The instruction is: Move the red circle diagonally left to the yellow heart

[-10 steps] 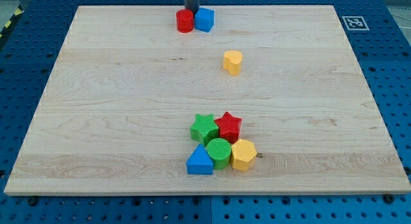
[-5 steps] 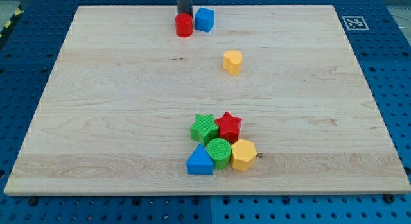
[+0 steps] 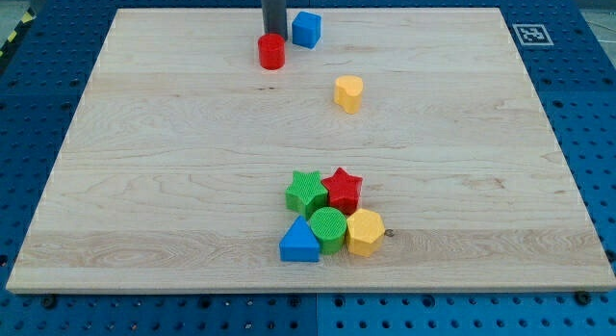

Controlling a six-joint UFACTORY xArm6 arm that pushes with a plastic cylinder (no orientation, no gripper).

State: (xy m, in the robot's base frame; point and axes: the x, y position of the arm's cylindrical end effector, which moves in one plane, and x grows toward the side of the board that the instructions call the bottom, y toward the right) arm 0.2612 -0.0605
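The red circle (image 3: 272, 52) sits near the view's top, left of centre. My tip (image 3: 273, 35) stands right behind it, touching its upper edge. The yellow heart (image 3: 348, 92) lies below and to the right of the red circle, apart from it. A blue cube-like block (image 3: 306, 29) sits to the right of my rod, separated from the red circle by a small gap.
A cluster near the view's bottom centre holds a green star (image 3: 306, 193), a red star (image 3: 343, 191), a green circle (image 3: 328, 228), a blue triangle (image 3: 299, 242) and a yellow hexagon (image 3: 365, 231). A tag marker (image 3: 531, 34) sits at the board's top right corner.
My rod has moved left and down the view, pushing the red circle down and away from the blue block. The other blocks have not moved.
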